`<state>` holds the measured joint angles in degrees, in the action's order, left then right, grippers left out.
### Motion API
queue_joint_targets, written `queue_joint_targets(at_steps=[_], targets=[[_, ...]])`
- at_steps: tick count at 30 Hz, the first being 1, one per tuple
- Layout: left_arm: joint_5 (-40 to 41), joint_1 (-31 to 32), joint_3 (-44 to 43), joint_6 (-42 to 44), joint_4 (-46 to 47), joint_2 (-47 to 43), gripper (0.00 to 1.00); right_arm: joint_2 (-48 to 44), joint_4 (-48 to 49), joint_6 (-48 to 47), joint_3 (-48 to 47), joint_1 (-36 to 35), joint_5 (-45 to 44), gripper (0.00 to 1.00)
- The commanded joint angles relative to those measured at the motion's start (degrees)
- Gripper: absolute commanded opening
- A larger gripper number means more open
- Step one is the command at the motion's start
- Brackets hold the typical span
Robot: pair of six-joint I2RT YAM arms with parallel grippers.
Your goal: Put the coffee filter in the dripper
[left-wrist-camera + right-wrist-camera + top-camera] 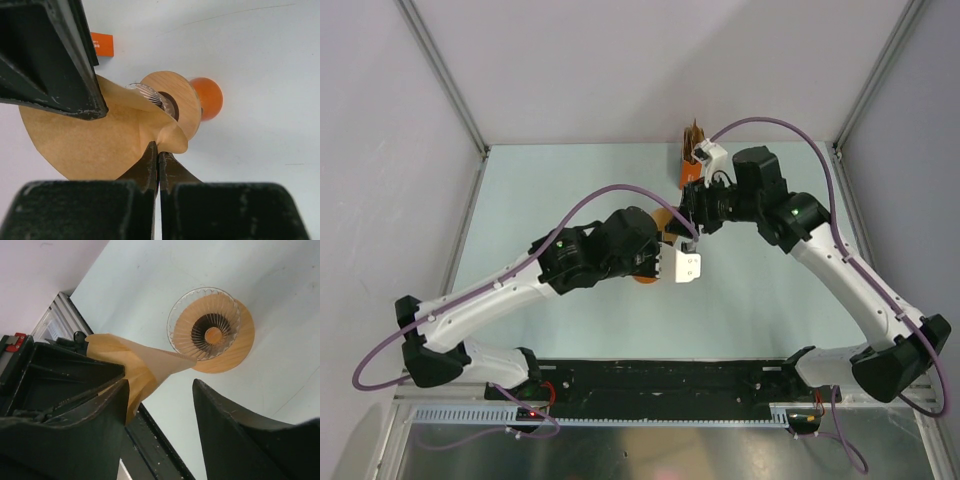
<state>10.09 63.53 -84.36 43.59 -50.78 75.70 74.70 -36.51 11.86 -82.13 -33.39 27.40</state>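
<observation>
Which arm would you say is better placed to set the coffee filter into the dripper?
Right. The left hand is shut on the coffee filter, with the dripper just beyond the paper; the right hand is closing on the filter's edge to take it over.

The table is viewed from high above and behind the arm bases, whereas close views are taken along the left gripper and the right gripper, the coffee filter and dripper ahead of both being shared.
</observation>
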Motion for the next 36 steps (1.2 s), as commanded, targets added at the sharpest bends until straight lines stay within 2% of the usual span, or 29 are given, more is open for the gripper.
queue_joint_targets(at_steps=[1,5,6,8,12,14,17,20,23,26,28,29,31,33,36], targets=[[2.25,0.61,-2.95,0.45,0.44,0.91,0.00,0.62,2.95,2.17,-0.23,-0.40,-1.69,0.52],[3.09,0.71,-3.88,-0.66,0.42,1.57,0.01,0.92,3.00,3.48,0.03,-0.21,-2.20,0.24],[3.27,0.72,-4.14,-0.86,0.42,1.65,0.03,0.95,3.01,3.90,0.12,0.11,-2.19,0.16],[3.84,0.79,-4.87,-1.82,0.42,1.89,0.13,0.95,3.07,5.09,0.30,1.07,-1.72,0.05],[2.77,0.72,-6.69,-3.92,0.12,0.25,0.65,0.67,3.21,4.41,0.85,3.47,1.54,0.00],[0.27,0.19,-8.37,-5.00,-0.20,-1.91,0.81,0.37,2.65,2.65,0.90,4.99,4.51,0.00],[-7.69,-3.46,-12.75,-8.49,-0.94,-5.41,0.93,-0.26,2.73,0.54,0.61,8.81,14.12,0.00],[-20.10,-10.76,-17.42,-13.18,-1.31,-8.66,0.98,-0.69,4.38,0.79,-0.22,13.72,27.40,0.00],[-25.67,-17.22,-18.08,-16.07,-1.33,-11.18,0.99,-1.08,6.10,2.48,-1.19,16.42,38.20,0.00],[-24.42,-18.73,-13.57,-18.16,-0.59,-14.13,0.99,-2.96,9.02,4.43,-0.41,17.61,42.54,0.00],[-24.59,-18.86,-10.55,-20.73,0.10,-15.27,0.99,-4.51,16.24,9.55,2.32,17.91,45.48,0.00],[-25.20,-18.87,-8.75,-21.35,0.40,-15.73,0.99,-5.11,22.86,14.75,4.65,17.91,47.36,0.00],[-27.31,-18.96,-5.76,-21.09,1.27,-17.01,0.99,-5.97,34.11,22.70,8.07,17.76,50.24,0.00],[-29.84,-19.03,-3.67,-19.38,1.62,-17.70,0.98,-6.30,40.70,26.86,9.58,17.33,52.72,0.00],[-32.19,-19.08,-1.46,-15.55,1.71,-18.08,0.97,-6.93,41.63,26.26,10.05,15.86,55.25,0.00]])
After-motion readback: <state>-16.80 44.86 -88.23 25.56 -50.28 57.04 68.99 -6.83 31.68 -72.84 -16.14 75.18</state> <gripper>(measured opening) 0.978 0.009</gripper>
